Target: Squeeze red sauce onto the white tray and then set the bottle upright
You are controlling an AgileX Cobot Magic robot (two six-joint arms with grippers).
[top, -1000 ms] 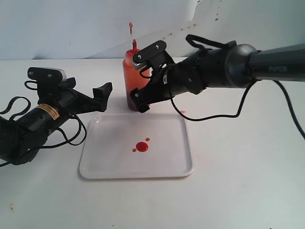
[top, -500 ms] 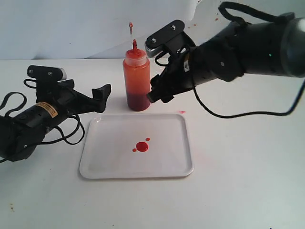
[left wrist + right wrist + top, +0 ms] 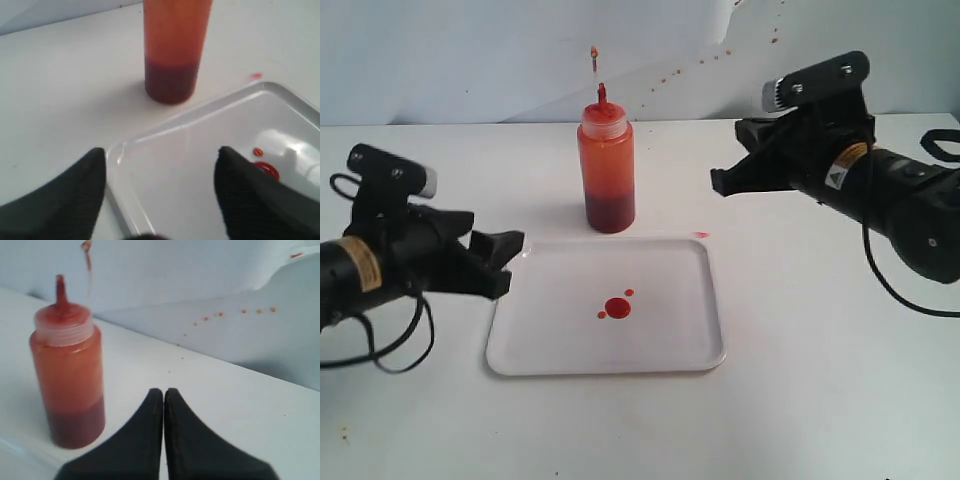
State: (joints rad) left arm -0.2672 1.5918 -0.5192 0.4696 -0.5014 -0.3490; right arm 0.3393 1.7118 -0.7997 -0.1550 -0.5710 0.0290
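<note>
The bottle (image 3: pixel 606 165) stands upright on the table just behind the white tray (image 3: pixel 670 345), nozzle up, a thin red streak on the backdrop showing above it; dark red sauce fills its base. It also shows in the left wrist view (image 3: pixel 175 45) and the right wrist view (image 3: pixel 67 375). A small round blob of red sauce (image 3: pixel 617 307) with tiny drops lies near the tray's middle, also visible in the left wrist view (image 3: pixel 265 169). My left gripper (image 3: pixel 505 255) is open at the tray's left edge (image 3: pixel 162 155). My right gripper (image 3: pixel 718 183) is shut on nothing, well right of the bottle (image 3: pixel 163 392).
Red specks dot the grey backdrop (image 3: pixel 720 55) behind the table. A small red spot (image 3: pixel 701 235) lies on the table by the tray's far right corner. Black cables trail from both arms.
My right gripper let go of the bottle, shut, and drew back to the right. The left arm pulled back to the left. The bottle stays upright.
</note>
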